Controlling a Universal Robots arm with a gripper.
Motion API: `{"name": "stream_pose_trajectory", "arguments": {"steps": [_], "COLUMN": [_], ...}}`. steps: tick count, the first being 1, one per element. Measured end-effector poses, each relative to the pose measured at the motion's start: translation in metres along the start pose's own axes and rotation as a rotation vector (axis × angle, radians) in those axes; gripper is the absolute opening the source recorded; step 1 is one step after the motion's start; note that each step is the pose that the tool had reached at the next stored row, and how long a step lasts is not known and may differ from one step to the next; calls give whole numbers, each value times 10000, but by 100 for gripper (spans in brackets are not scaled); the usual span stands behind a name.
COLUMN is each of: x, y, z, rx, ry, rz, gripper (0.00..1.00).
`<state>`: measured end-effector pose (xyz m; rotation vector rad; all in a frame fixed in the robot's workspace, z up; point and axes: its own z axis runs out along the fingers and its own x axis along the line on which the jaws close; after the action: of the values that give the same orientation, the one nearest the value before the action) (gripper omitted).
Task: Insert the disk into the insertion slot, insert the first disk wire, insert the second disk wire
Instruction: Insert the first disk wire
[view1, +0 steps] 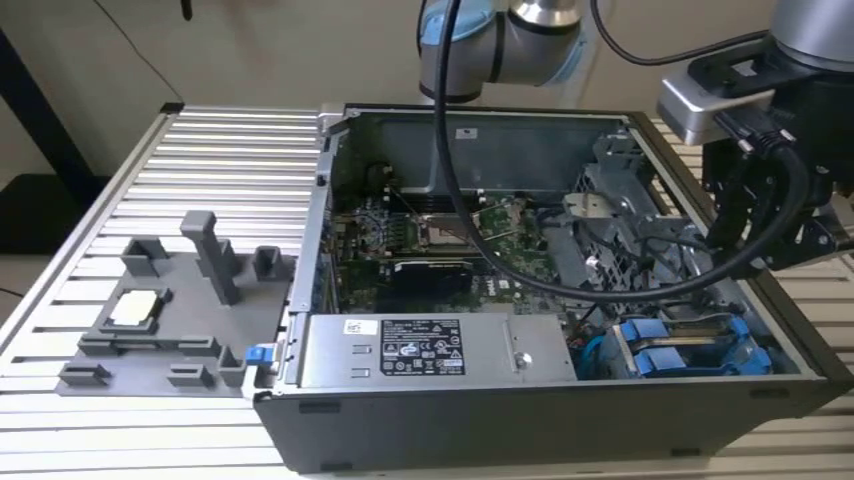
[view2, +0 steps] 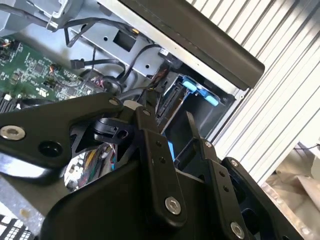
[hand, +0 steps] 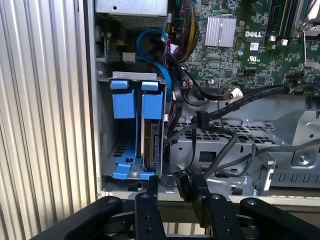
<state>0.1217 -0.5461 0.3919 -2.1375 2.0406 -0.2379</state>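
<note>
In the exterior view, the slatted metal table (view1: 134, 440) comes nearest, its ribs running across under everything. On it stands the open computer case (view1: 534, 430), its dark near wall towards the camera. Just behind that wall lies the grey power supply (view1: 420, 350).

The insertion slot (hand: 105, 130) is in the case's near corner, on the exterior view's right. The disk (hand: 151, 145) is seated on edge in it, its blue end outward, beside a second blue carrier (hand: 123, 102). A blue cable (hand: 155, 45) loops over their ends.

The gripper (hand: 176, 192) hangs at the bay's open side with its jaws spread. It grips nothing. A black connector (hand: 183, 186) sits in the gap, close to one finger and clear of the other. Black leads crowd the space between bay and perforated cage (hand: 240, 135), right where the fingers (view2: 150, 130) reach.

On the exterior view's left, a grey fixture tray (view1: 160, 300) with upright pegs rests on the table. It stands near the case wall, and bare slats lie around it.

Farther in, the green motherboard (view1: 441, 225) lies flat on the case floor. A thick black hose (view1: 461, 180) from the arm (view1: 507, 40) sags across it. The arm's base stands past the case's far wall. A beige wall (view1: 267, 50) lies behind the table's far edge.
</note>
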Motion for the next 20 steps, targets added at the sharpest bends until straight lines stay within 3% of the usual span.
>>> {"name": "stream_pose_trajectory", "arguments": {"steps": [3,6,11,20], "x": [-24,-35,-45,-55], "y": [10,20,28,36], "z": [11,13,11,13], "rx": [44,107,114,113], "ry": [75,55,-22,54], "rz": [-53,-148,-503,-575], "gripper": [40,40,40,40]}}
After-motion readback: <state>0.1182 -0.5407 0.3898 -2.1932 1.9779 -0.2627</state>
